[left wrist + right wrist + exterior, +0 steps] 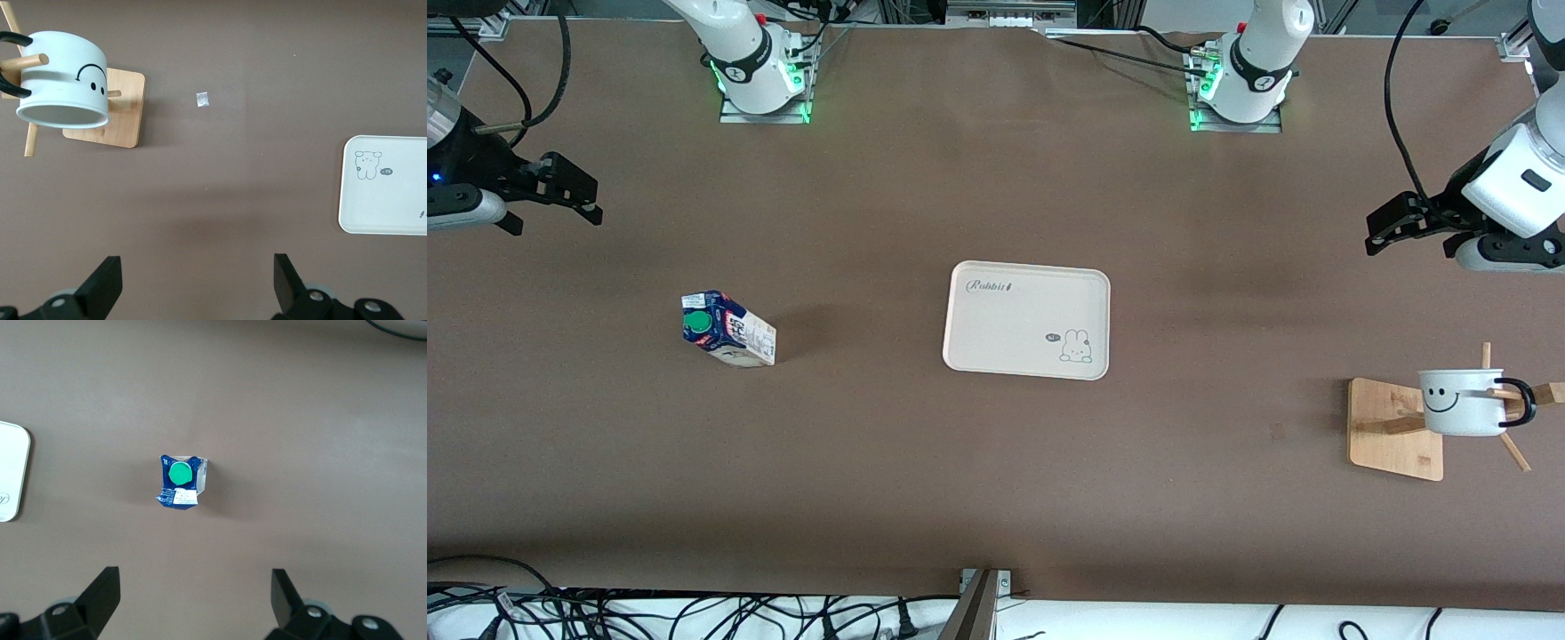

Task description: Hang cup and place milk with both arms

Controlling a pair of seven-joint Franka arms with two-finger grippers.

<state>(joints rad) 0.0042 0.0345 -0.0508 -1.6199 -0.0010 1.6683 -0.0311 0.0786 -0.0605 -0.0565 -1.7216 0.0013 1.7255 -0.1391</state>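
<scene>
cup point(1463, 402) hangs on rack point(1394, 429); left end effector point(197, 280), right end effector point(193, 597) both apart

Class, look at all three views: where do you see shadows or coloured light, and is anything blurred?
Front view: the milk carton casts a soft shadow toward the tray; green lamps glow at both arm bases. Left wrist view: the cup on the wooden rack is sharp, with a faint dark patch on the table. Right wrist view: even light, with only a faint shadow beside the carton.
</scene>
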